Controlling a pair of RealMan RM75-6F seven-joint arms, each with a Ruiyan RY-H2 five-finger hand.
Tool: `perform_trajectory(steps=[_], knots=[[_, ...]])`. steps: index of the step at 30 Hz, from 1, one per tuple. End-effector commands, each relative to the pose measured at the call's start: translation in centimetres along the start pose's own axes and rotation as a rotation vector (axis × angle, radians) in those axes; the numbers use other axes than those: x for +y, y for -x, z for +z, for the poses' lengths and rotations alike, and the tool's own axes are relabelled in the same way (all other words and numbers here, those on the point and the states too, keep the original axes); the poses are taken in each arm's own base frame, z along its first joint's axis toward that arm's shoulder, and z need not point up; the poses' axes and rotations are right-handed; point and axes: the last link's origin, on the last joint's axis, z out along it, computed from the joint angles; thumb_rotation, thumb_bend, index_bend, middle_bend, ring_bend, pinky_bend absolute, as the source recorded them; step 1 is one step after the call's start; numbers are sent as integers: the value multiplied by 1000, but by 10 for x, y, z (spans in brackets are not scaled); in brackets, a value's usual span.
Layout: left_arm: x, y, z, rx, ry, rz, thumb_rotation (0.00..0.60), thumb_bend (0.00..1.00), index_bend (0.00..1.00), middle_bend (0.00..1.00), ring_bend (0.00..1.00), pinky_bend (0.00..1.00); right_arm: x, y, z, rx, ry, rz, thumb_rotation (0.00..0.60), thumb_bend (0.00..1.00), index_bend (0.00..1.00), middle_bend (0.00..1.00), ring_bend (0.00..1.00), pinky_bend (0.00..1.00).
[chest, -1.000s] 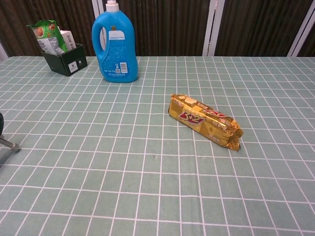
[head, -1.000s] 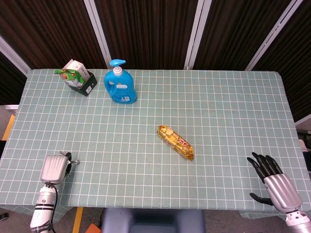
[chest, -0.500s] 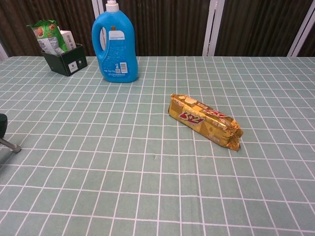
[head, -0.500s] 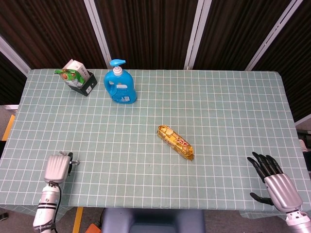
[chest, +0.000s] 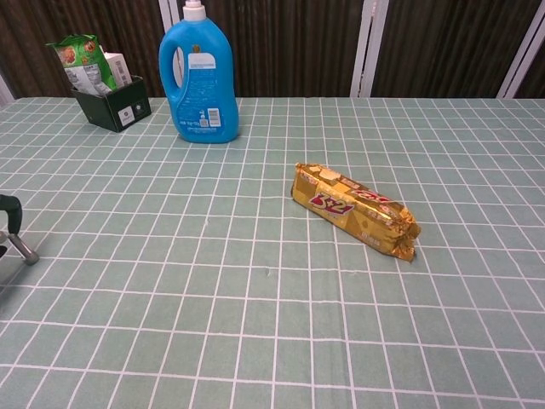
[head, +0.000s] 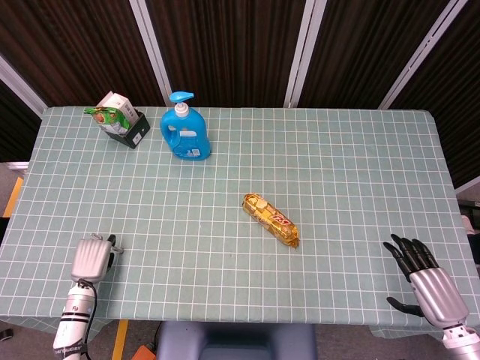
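Observation:
A gold snack packet [head: 271, 220] [chest: 355, 210] with red lettering lies flat near the middle of the table, far from both hands. My left hand [head: 91, 259] hovers over the near left corner, its silver back facing up. In the chest view only its fingertips [chest: 10, 228] show at the left edge, apart and with nothing between them. At the near right corner sits my right hand [head: 420, 277], its dark fingers spread and holding nothing. The chest view does not show it.
A blue detergent bottle [head: 184, 131] [chest: 198, 78] stands at the back left. Left of it a dark box [head: 125, 126] [chest: 111, 102] holds a green packet and a white carton. A green checked cloth [head: 337, 180] covers the table.
My left hand has crept slightly to the right and away from the front edge, so more of its fingers show in the chest view. The right hand and the objects have not moved.

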Motion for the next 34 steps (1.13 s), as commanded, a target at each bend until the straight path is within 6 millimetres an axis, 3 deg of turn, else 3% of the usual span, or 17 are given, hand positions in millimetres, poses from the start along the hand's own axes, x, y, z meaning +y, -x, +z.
perform_trajectory(steps=[1, 7, 11, 12, 14, 15, 16, 17, 19, 21, 24, 34], knots=[[0, 0, 0, 2, 2, -2, 600, 413, 438, 1000, 1000, 1000, 0, 0, 0, 0, 0, 0, 600, 149, 0, 0, 0, 0], [0, -5, -4, 27, 4, -20, 600, 412, 369, 1000, 1000, 1000, 0, 0, 0, 0, 0, -2, 600, 149, 0, 0, 0, 0], [-1, -19, -18, 83, 17, -82, 600, 412, 272, 994, 1000, 1000, 0, 0, 0, 0, 0, -3, 600, 149, 0, 0, 0, 0], [-2, -25, -27, 111, 35, -142, 600, 410, 214, 930, 976, 992, 0, 0, 0, 1, 0, -3, 600, 149, 0, 0, 0, 0], [-4, -32, -44, 142, 84, -277, 600, 408, 85, 625, 773, 869, 0, 0, 0, 3, 1, -3, 600, 149, 0, 0, 0, 0], [-9, -36, -58, 156, 112, -363, 600, 408, 25, 383, 543, 723, 0, 0, 0, 3, 3, -4, 600, 149, 0, 0, 0, 0], [-13, -39, -68, 164, 128, -431, 600, 406, 3, 209, 336, 568, 0, 0, 0, 0, 3, -5, 600, 149, 0, 0, 0, 0], [-18, -43, -79, 176, 147, -508, 600, 405, 0, 95, 168, 407, 0, 1, 0, -3, 4, -6, 600, 149, 0, 0, 0, 0], [-30, -52, -104, 217, 206, -692, 600, 404, 0, 2, 8, 156, -1, 3, 0, -16, 2, -7, 600, 149, 0, 0, 0, 0], [-46, -55, -122, 264, 240, -810, 600, 404, 0, 0, 0, 81, -2, 5, -1, -31, 1, -10, 600, 149, 0, 0, 0, 0], [-62, -57, -132, 262, 296, -809, 600, 405, 0, 0, 0, 53, -3, 8, 0, -49, 4, -20, 600, 149, 0, 0, 0, 0], [-68, -49, -125, 185, 271, -654, 600, 404, 0, 0, 0, 27, -4, 8, 0, -63, 16, -30, 600, 149, 0, 0, 0, 0]])
